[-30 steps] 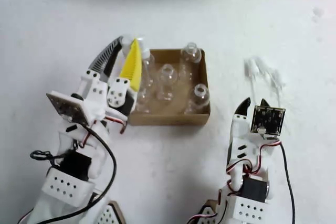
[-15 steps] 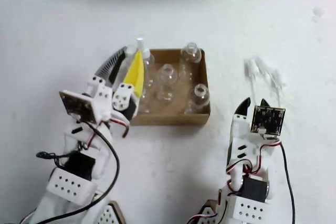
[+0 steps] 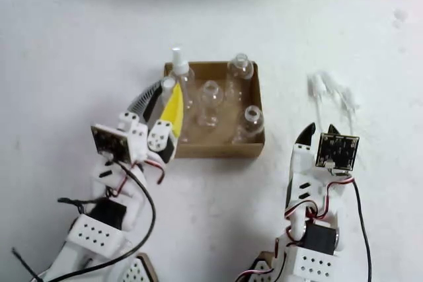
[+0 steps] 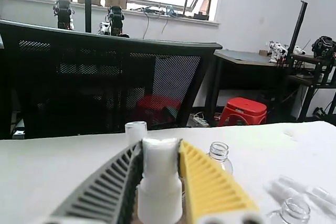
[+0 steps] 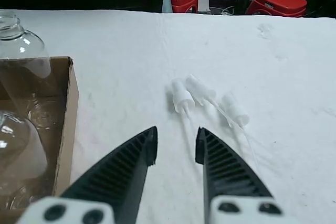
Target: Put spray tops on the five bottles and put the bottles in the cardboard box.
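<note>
Cardboard box (image 3: 258, 142) sits mid-table with a spray-topped bottle (image 3: 178, 74) at its far-left corner and three uncapped bottles (image 3: 240, 69) to the right. Left gripper (image 3: 168, 89) pinches the white spray top (image 4: 159, 171) of a fifth bottle at the box's near-left. Right gripper (image 5: 176, 145), spread open, sits near three loose spray tops (image 5: 197, 92) right of the box
</note>
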Tool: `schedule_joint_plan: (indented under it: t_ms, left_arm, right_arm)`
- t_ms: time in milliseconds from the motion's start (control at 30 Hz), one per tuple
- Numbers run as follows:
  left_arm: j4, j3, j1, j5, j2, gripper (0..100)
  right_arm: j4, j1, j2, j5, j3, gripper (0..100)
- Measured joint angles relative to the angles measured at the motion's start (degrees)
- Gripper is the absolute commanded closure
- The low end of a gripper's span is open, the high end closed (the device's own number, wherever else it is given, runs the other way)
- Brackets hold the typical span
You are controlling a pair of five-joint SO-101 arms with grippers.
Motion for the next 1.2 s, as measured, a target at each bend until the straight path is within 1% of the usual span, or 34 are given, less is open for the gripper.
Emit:
schedule_joint_plan:
  t_ms: [67,167,400,633,800,1000,1200]
  left_arm:
    - [-2.64,1.23,0.00,0.00,0.00,98]
    - [-3.69,2.11,0.00,0.00,0.00,98]
    - [-3.52,2.11,0.00,2.55,-0.09,98]
    - [-3.25,2.11,0.00,2.81,-0.09,98]
    - [0.00,2.11,0.62,3.25,-0.09,98]
    - [0.97,2.11,0.62,3.52,-0.09,86]
    - [3.52,2.11,0.62,3.69,-0.09,88]
  right_arm:
    - [0.00,0.00,0.00,0.00,0.00,89.3]
    - [0.00,0.00,0.00,0.00,0.00,89.3]
    - [0.00,0.00,0.00,0.00,0.00,89.3]
    - [0.00,0.00,0.00,0.00,0.00,89.3]
    - [0.00,0.00,0.00,0.00,0.00,89.3]
    - [0.00,0.00,0.00,0.00,0.00,89.3]
    - [0.00,0.00,0.00,0.00,0.00,89.3]
